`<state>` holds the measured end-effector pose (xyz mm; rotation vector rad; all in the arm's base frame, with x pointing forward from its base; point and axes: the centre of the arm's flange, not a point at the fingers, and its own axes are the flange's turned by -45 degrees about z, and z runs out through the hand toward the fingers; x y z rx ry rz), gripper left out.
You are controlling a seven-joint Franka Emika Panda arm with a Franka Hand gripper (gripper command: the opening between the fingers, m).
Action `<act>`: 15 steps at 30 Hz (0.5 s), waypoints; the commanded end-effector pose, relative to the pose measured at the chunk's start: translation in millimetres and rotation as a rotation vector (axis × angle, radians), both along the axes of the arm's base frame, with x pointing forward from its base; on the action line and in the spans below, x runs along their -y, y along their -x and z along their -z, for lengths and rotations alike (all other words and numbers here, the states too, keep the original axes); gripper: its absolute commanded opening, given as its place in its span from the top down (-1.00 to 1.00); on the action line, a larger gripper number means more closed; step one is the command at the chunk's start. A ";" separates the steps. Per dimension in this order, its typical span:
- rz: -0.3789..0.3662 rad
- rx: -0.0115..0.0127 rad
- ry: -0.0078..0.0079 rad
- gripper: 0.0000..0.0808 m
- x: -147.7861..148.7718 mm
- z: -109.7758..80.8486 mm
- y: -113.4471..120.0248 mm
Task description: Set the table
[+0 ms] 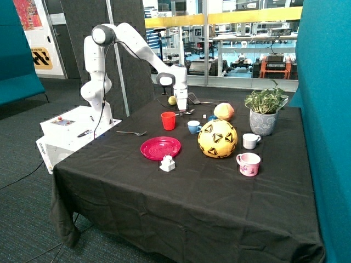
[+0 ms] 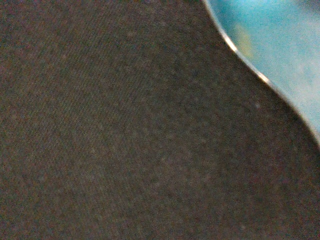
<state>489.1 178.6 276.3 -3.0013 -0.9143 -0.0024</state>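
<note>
One tool (image 1: 181, 108) hangs low at the far side of the desk (image 1: 186, 192), just above a spoon (image 1: 185, 112) lying behind the red cup (image 1: 168, 120); whether it is open or closed cannot be told. Close up, black cloth fills the wrist view beside a shiny blue-reflecting edge (image 2: 280, 50). Nearer lie a blue cup (image 1: 193, 127), a red plate (image 1: 160, 148), a fork (image 1: 131, 132) and a yellow ball (image 1: 218, 138). The yellow sign at left reads "STATION".

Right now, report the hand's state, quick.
Hand: down at the table behind the red cup, near a spoon; open, closed or holding cannot be told.
</note>
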 end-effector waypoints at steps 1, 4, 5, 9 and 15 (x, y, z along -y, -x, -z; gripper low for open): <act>0.012 -0.0003 0.0044 -0.27 -3.0 6.9 -0.5; 0.012 -0.0003 0.0044 -0.26 -3.8 6.4 -2.2; 0.013 -0.0003 0.0044 -0.25 -4.0 6.4 -2.8; 0.017 -0.0003 0.0044 -0.24 -5.1 7.3 -6.1; 0.019 -0.0003 0.0044 -0.23 -7.6 9.5 -10.3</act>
